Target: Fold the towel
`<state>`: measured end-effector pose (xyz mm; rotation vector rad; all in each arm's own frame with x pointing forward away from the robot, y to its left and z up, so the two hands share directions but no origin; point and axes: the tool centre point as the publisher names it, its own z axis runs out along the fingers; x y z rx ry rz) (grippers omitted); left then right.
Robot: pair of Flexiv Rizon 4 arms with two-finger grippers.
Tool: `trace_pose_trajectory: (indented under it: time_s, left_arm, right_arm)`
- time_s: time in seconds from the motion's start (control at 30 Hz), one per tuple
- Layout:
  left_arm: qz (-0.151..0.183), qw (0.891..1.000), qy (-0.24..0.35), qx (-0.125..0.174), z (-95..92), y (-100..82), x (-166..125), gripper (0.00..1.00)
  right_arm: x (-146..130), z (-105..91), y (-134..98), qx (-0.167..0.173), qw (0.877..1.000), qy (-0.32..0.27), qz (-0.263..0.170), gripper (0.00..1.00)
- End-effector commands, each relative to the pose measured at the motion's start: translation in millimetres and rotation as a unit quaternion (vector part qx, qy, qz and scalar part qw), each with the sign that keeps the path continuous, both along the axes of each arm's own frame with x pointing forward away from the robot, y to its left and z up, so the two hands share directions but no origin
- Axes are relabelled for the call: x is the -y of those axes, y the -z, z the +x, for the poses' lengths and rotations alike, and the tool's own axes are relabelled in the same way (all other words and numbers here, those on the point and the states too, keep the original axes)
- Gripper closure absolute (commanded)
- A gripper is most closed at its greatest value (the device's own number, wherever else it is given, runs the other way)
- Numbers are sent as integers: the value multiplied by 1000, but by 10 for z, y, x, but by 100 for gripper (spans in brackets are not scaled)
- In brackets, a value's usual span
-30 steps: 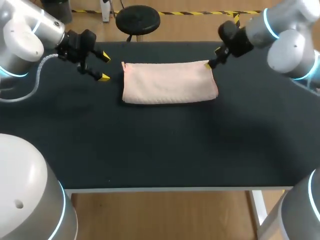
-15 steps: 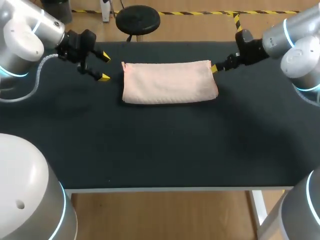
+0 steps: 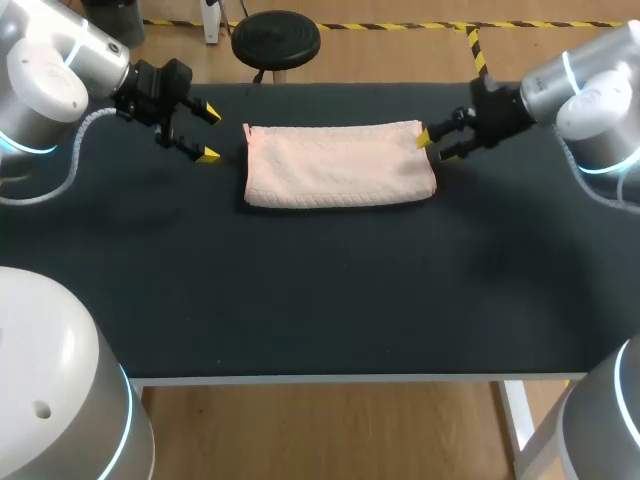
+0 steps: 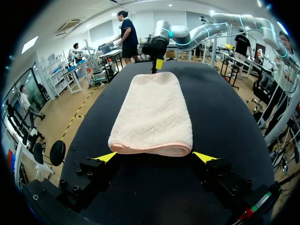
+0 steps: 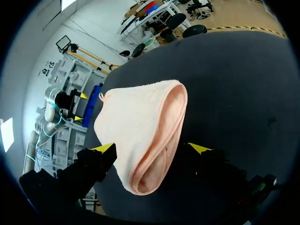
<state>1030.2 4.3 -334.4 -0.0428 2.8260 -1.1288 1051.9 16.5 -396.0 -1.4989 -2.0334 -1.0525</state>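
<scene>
Comparing against a second ago: the right gripper [image 3: 432, 147] hovered above the towel's far right corner, then backed off to the right. It is now back in at the towel's right short end, slightly nearer the camera than before. Its jaws are spread wide. In the right wrist view the right gripper [image 5: 152, 148] has the folded end of the towel [image 5: 140, 122] lying between its yellow tips. No pinch from both sides is visible, so it reads as released.

The left gripper [image 3: 210, 133] has barely shifted: it is beside the towel's left short end, apart from it, jaws spread. In the left wrist view the left gripper [image 4: 156, 157] has the towel's [image 4: 154, 112] rounded folded edge just ahead of its tips, with no contact visible.

The towel [image 3: 338, 165] is pale pink, folded once into a long rectangle, flat on the black table [image 3: 320, 300] toward the far side, between the two grippers. Its outline and position match the earlier frames, with the far right corner lying flat.

The right gripper's tip [image 4: 157, 63] shows at the towel's far end in the left wrist view.
</scene>
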Motion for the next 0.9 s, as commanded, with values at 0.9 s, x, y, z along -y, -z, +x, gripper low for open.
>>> trace_pose_trajectory:
  time_s: [0.9]
  left_arm:
    - [0, 1000, 0, 1, -5, 6, 1, 0]
  right_arm:
    - [-358, 156, 302, -52, 999, 6, 11, 0]
